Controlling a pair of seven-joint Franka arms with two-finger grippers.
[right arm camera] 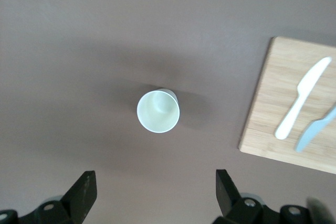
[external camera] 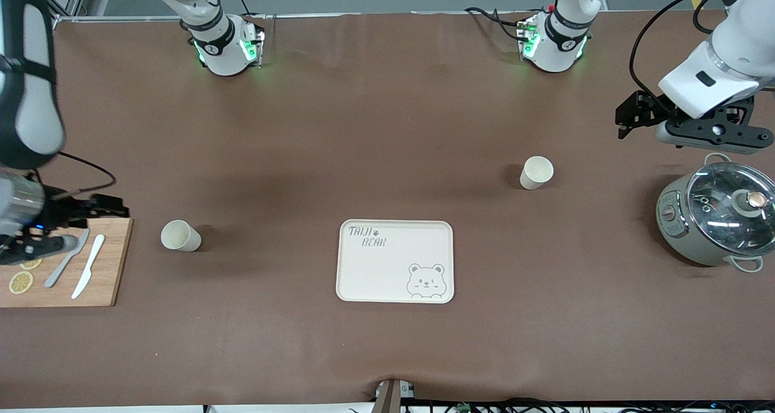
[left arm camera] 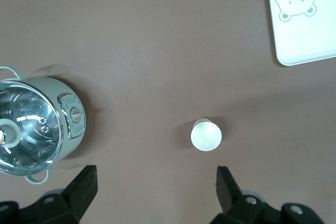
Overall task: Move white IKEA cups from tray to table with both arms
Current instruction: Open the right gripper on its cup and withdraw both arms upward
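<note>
Your left gripper (left arm camera: 156, 192) hangs in the air near the left arm's end of the table, beside the lidded pot (external camera: 717, 220), its black fingers (left arm camera: 229, 187) spread wide with nothing between them. The left arm (external camera: 726, 49) comes in from the upper corner of the front view, its wrist bent down and the hand pointing almost straight down, high over the table beside the pot. Through that wrist camera you see one white cup (left arm camera: 206, 134) standing upright on the brown table (external camera: 387, 128), apart from the fingers, with the pot to one side and a corner of the bear tray (left arm camera: 304, 24) in view.

Your right gripper (right arm camera: 156, 192) is up over the wooden cutting board (external camera: 66, 267) at the right arm's end of the table, jaws also wide and empty. The right arm (external camera: 24, 74) drops steeply along the edge of the front view, its hand high above the board's corner. Its wrist camera looks straight down on the second white cup (right arm camera: 158, 111), upright, mouth up, beside the board but clear of it.

On the board lie a white knife (external camera: 88, 274), a grey knife (external camera: 66, 258) and lemon slices (external camera: 21, 281).

The tray (external camera: 395, 261) sits between the two cups and nearer the front camera than either. Both cups stand on the bare table, well apart from the tray.
</note>
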